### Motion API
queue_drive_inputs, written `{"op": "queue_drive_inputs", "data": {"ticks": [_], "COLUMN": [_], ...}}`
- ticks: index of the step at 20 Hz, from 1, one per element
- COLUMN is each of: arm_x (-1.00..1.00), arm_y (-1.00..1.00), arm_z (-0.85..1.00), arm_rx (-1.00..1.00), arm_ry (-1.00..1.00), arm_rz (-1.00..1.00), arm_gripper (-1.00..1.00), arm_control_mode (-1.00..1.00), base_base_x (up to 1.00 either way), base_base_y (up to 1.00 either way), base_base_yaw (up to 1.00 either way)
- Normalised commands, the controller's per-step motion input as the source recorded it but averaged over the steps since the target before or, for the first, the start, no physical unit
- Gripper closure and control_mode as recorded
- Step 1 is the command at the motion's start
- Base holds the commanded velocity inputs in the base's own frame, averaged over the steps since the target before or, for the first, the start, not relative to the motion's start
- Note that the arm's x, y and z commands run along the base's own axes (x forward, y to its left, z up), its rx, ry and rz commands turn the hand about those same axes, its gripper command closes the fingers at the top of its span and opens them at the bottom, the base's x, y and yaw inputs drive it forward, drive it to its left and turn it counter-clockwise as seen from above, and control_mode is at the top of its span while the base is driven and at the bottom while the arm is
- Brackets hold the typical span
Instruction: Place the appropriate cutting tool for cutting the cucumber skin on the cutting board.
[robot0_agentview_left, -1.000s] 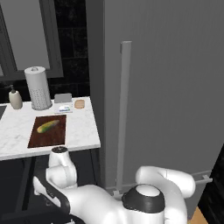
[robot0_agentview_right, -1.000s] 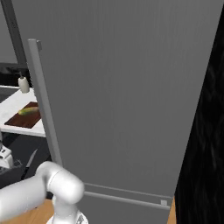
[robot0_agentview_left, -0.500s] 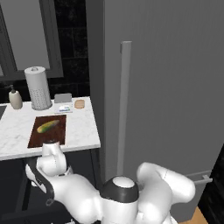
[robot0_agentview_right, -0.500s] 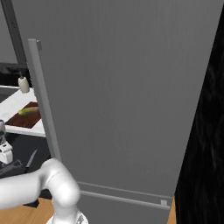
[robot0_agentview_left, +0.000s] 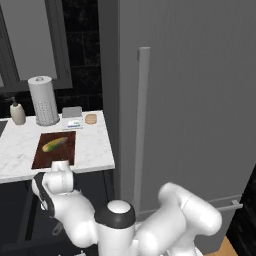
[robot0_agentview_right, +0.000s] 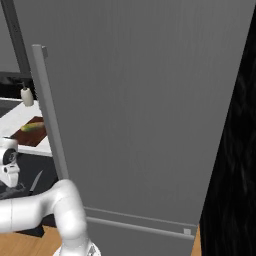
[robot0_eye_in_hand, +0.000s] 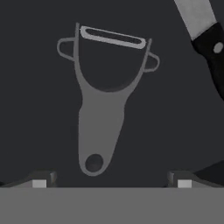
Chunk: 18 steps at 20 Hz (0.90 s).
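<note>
Two fingertips of the hand (robot0_eye_in_hand: 111, 183) stand apart, flanking the peeler (robot0_eye_in_hand: 103, 96), which lies flat on a dark surface beside the knife (robot0_eye_in_hand: 205, 30); cucumber (robot0_agentview_left: 55, 144) on cutting board (robot0_agentview_left: 41, 158)

Rendered home kitchen. Tall grey fridge (robot0_agentview_left: 190, 100) with a long upright handle (robot0_agentview_left: 142, 120) takes up most of the room ahead. Beside it, a white marble counter (robot0_agentview_left: 92, 150) against dark wall tiles. On the counter: paper towel roll (robot0_agentview_left: 43, 100), soap bottle (robot0_agentview_left: 18, 112), wooden cutting board (robot0_agentview_left: 47, 156) with a cucumber (robot0_agentview_left: 54, 144). Peeler (robot0_eye_in_hand: 103, 118) and knife (robot0_eye_in_hand: 208, 37) lie on a dark surface. Wood floor (robot0_agentview_right: 25, 242) underfoot.
</note>
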Motion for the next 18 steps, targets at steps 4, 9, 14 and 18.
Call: {"op": "queue_drive_inputs", "data": {"ticks": [4, 9, 14, 18], "arm_x": [0.2, 0.26, -0.07, -0.53], "arm_y": [0.07, 0.13, 0.03, -0.26], "arm_z": [-0.46, -0.41, -0.48, -0.11], "arm_rx": [-0.16, -0.15, -0.1, 0.0], "arm_ry": [0.11, 0.07, 0.02, -0.01], "arm_rz": [-0.17, -0.08, -0.01, 0.0], "arm_gripper": [-1.0, -1.0, -1.0, -1.0], "arm_control_mode": [-1.0, -1.0, -1.0, -1.0], "base_base_x": [0.0, 0.0, 0.0, 0.0], "base_base_y": [0.0, 0.0, 0.0, 0.0], "base_base_yaw": [0.0, 0.0, 0.0, 0.0]}}
